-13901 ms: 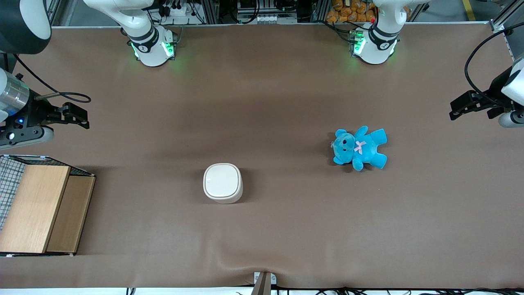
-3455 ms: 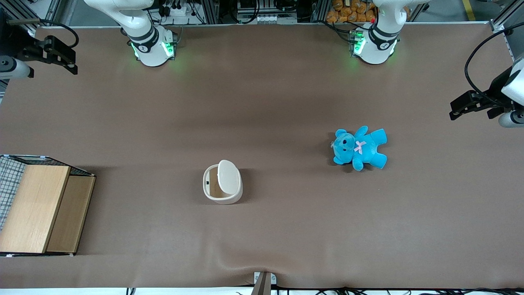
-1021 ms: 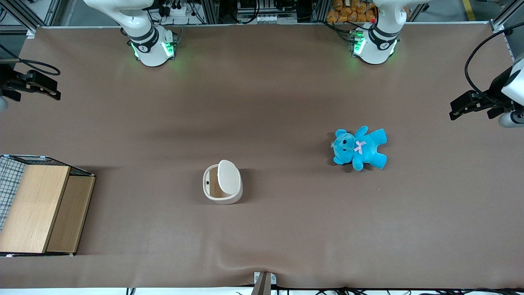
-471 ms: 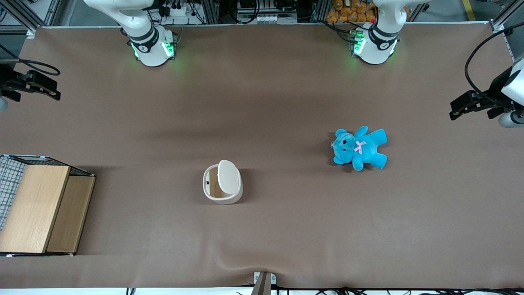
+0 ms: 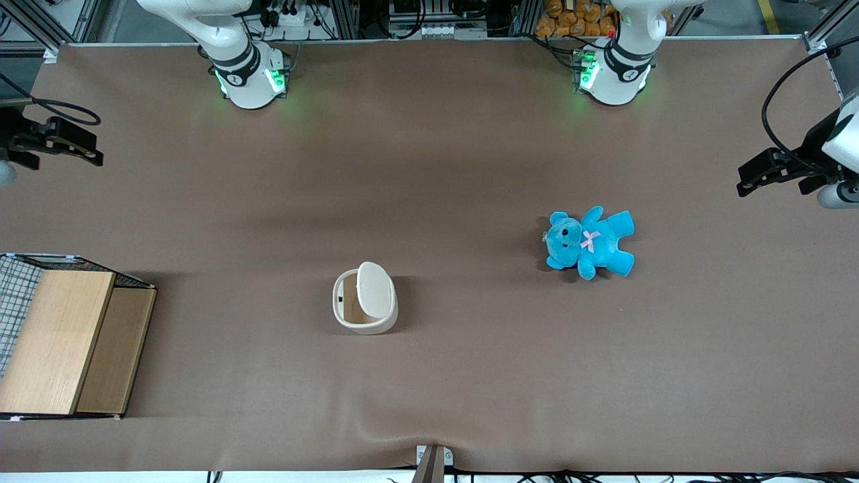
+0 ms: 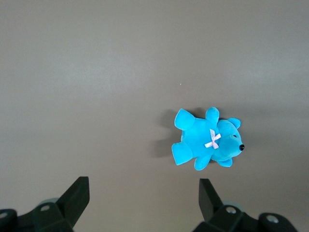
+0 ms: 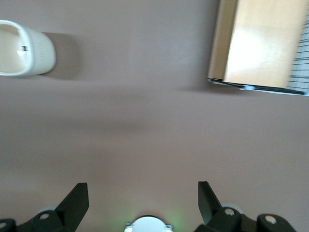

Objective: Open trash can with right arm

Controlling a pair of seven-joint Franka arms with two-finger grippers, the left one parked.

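Trash can (image 5: 364,299) upright on brown surface (image 5: 429,168), roughly mid-way along it and in the half nearer the front camera. Lid (image 5: 374,290) raised and tilted up on its hinge, standing over the side of the can toward the parked arm's end; tan interior exposed on the side toward the working arm's end. Small dark mark visible on inner wall. Same can seen from right wrist view (image 7: 24,47), opening and tan inside visible, nothing touching it. Right arm (image 5: 221,40) based at the table edge farthest from the front camera; gripper (image 5: 84,153) raised at the working arm's end of the surface, well apart from the can and farther from the front camera than it. Jaws apart and empty, with bare brown surface showing in the gap between them in the wrist view (image 7: 140,200). Wooden box (image 5: 67,339) with lighter and darker panels at the working arm's end, nearer the front camera than the gripper; wire mesh at its outer edge. Blue teddy (image 5: 588,243) with pink bow lying flat toward the parked arm's end, well apart from the can.
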